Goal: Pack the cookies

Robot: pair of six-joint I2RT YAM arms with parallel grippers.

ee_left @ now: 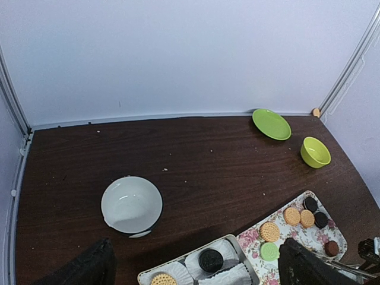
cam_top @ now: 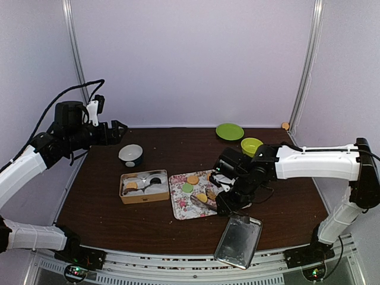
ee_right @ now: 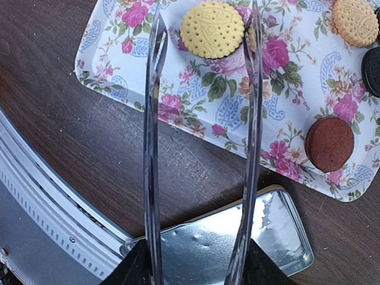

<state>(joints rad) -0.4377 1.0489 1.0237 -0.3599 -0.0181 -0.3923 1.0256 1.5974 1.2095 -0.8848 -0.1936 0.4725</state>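
Your right gripper (ee_right: 196, 270) is clamped on a pair of metal tongs (ee_right: 151, 136), its black fingers (ee_right: 133, 267) pressing the two blades part-way together. Only the right wrist view shows this closely. The blades run out over the floral tray (ee_right: 208, 89), and their tips stand either side of a yellow cookie (ee_right: 212, 28). The right tip is at the cookie's edge; you cannot tell whether it touches. Apart from the tongs on the same tray lie a tan cookie (ee_right: 355, 21), a dark red cookie (ee_right: 329, 143) and a black cookie (ee_right: 373, 71) cut by the frame's right edge. Nearer the gripper, under the blades, a silver lid (ee_right: 279, 231) lies just beside the tray.

The top view gives the pose. The right arm reaches in from the right, forearm level above the table (cam_top: 178, 148), wrist bent down over the tray's right part. An open box (cam_top: 144, 199) sits just left of the tray. Your left gripper (cam_top: 119, 129) hangs high at the far left on a raised, bent arm, jaws wide apart, holding nothing.

The left wrist view and the top view both look into the box. White paper cups (ee_left: 228, 276) fill it; a dark cookie (ee_left: 211, 260) sits in one and a pale cookie (ee_left: 159, 279) in another. A white bowl (ee_left: 131, 204) stands beyond the box, and a green plate (ee_left: 271, 124) and a yellow-green bowl (ee_left: 314, 152) stand at the far right.
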